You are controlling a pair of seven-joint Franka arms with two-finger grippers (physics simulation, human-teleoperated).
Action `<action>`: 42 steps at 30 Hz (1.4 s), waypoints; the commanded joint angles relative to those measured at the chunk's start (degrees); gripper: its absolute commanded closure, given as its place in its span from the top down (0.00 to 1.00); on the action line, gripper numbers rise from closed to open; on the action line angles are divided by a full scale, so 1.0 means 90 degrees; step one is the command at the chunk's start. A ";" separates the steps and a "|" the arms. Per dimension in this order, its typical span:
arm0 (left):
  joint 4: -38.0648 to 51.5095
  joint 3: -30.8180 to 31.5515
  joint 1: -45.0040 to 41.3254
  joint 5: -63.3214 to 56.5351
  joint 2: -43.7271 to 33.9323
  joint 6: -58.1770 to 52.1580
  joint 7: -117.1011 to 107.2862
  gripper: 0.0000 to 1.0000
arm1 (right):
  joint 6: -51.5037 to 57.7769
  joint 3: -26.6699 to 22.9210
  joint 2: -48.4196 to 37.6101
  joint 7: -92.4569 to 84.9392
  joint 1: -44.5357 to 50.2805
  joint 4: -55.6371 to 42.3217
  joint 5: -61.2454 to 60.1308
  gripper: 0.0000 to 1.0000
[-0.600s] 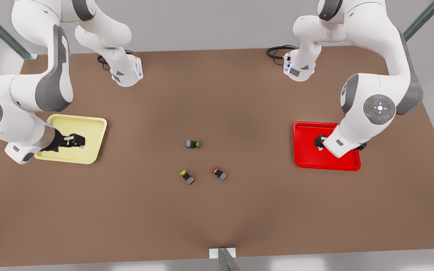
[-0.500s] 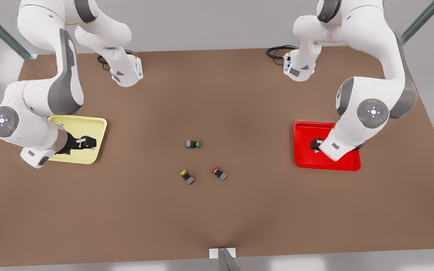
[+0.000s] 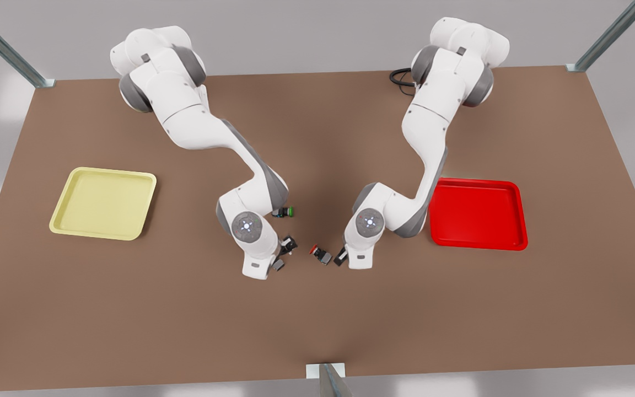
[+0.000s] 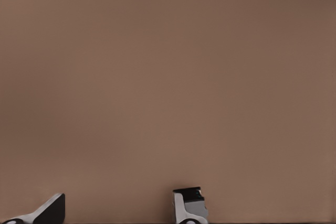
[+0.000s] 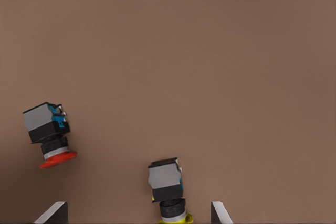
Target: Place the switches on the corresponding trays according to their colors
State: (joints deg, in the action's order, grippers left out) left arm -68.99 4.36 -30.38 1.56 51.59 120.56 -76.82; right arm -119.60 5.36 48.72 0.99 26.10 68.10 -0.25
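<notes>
Nearest in, the right pincer point(image 5: 136, 214) is down low over the yellow switch point(image 5: 167, 187), at the end of the arm on the front view's left (the right wrist view settles which arm that is). It is spread wide, with one fingertip point(image 5: 52, 212) on each side of the switch and nothing pinched yet. Here is what the coming move turns on: the switch's long axis runs along the gap and across the line of closing, so the pads should meet the flat sides of the boxy body. It lies off-centre, closer to one finger, so I'd expect a small nudge as they close.

Just beside it lies the red switch point(image 3: 321, 255), on its side on the brown surface point(image 3: 317, 320). Its red cap points away from the left pincer point(image 3: 340, 257) and its grey end points toward it. That pincer sits right next to the switch on the front view's right; it is spread open. Each arm is the nearer one to its own switch.

A little farther back sits the green switch point(image 3: 284, 211), close to the right arm's elbow (not part of this job).

Out wide are the yellow tray point(image 3: 102, 204) and the red tray point(image 3: 477, 212), well apart from the switches.
</notes>
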 commanded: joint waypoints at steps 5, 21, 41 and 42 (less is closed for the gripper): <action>0.0058 0.0024 -0.0101 0.0119 0.0274 0.0638 -0.0009 1.00 | -0.0246 0.0039 0.0494 -0.0364 0.0020 -0.0038 0.0038 1.00; 0.0946 0.0014 -0.0433 0.0100 0.1094 0.0657 -0.0898 1.00 | -0.0696 -0.0019 0.0953 -0.0774 0.0000 -0.0028 0.0057 0.77; 0.0966 -0.0005 -0.0462 -0.0125 0.1221 0.0648 -0.0693 0.55 | -0.0617 0.0000 0.0983 -0.0764 -0.0010 -0.0009 0.0096 0.53; 0.0966 -0.0005 -0.0462 -0.0125 0.1221 0.0657 -0.0693 0.55 | -0.0617 0.0000 0.0983 -0.0754 -0.0010 -0.0009 0.0096 0.54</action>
State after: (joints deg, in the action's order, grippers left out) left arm -60.38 4.26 -34.55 0.53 62.58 126.47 -83.06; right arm -125.16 5.36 57.57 -5.80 26.02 68.08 0.62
